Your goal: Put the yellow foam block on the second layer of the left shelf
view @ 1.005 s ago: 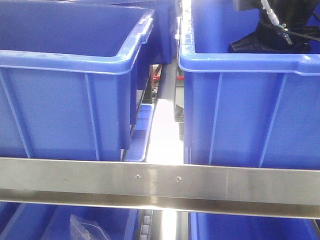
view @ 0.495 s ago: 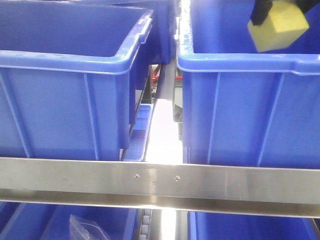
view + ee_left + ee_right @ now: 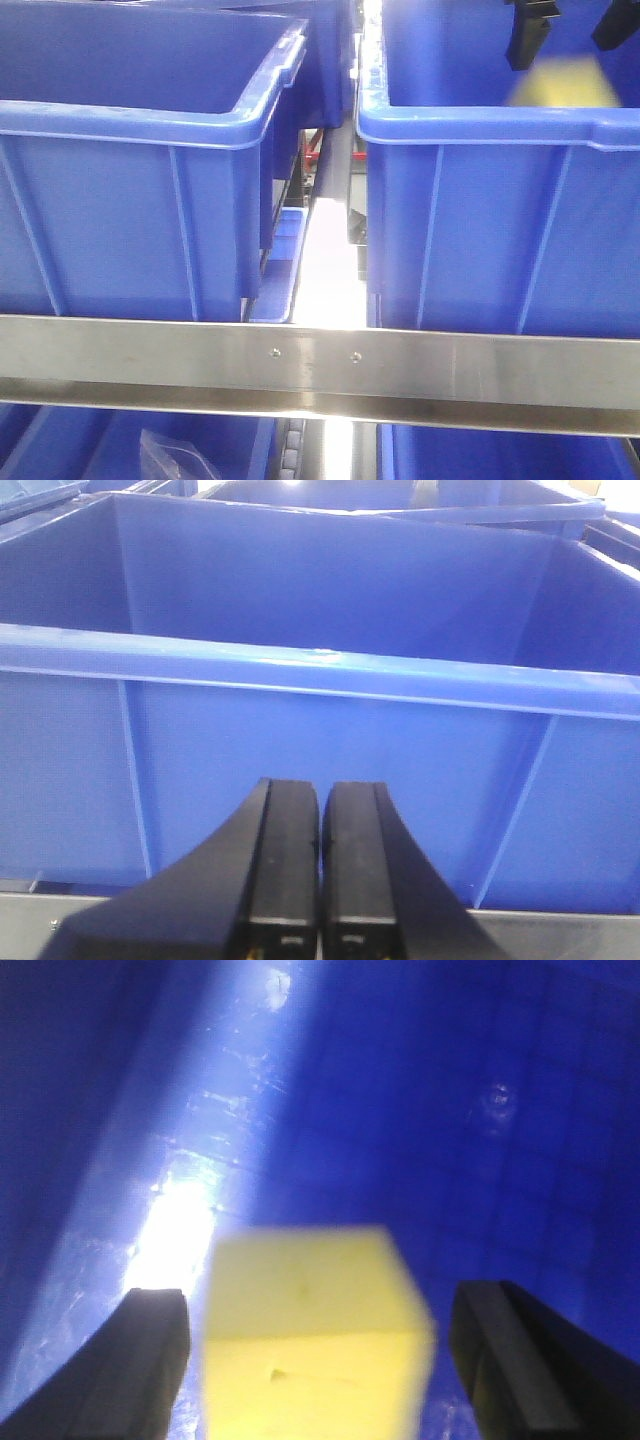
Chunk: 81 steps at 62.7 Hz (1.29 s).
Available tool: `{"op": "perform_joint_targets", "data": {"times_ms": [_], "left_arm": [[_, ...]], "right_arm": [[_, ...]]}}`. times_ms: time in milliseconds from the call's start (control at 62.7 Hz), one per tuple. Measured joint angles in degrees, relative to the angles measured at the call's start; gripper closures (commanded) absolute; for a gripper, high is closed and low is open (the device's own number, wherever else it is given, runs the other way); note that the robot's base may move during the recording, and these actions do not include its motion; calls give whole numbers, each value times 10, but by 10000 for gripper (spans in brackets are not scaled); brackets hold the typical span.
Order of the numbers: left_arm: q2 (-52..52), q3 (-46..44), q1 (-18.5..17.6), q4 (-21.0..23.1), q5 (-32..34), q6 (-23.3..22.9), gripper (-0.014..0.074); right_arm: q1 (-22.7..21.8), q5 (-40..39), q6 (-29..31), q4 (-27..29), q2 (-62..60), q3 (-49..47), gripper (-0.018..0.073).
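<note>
Your right gripper (image 3: 320, 1360) stood wide open over the right blue bin (image 3: 500, 230), its fingers clear of the yellow foam block (image 3: 315, 1335), which appeared blurred inside that bin. Your left gripper (image 3: 320, 880) was fully closed, empty, before the left blue bin (image 3: 320, 670).

There were two big blue bins (image 3: 150, 190) on the shelf, one yellow foam block (image 3: 560, 88), one metal rail (image 3: 320, 365) and two black grippers.
</note>
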<state>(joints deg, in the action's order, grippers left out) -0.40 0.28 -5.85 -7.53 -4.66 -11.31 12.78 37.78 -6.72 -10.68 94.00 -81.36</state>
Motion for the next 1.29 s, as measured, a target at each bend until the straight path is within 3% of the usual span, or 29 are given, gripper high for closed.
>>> {"op": "perform_joint_targets", "data": {"times_ms": [271, 351, 399, 638, 1292], "left_arm": [[0, 0, 0, 0, 0, 0, 460], [0, 0, 0, 0, 0, 0, 460], [0, 0, 0, 0, 0, 0, 460], [0, 0, 0, 0, 0, 0, 460], [0, 0, 0, 0, 0, 0, 460]], "right_arm": [[0, 13, 0, -4, 0, 0, -40], [0, 28, 0, -4, -3, 0, 2], [0, 37, 0, -4, -7, 0, 56], [0, 65, 0, -4, -94, 24, 536], [0, -27, 0, -5, -540, 413, 525]]}}
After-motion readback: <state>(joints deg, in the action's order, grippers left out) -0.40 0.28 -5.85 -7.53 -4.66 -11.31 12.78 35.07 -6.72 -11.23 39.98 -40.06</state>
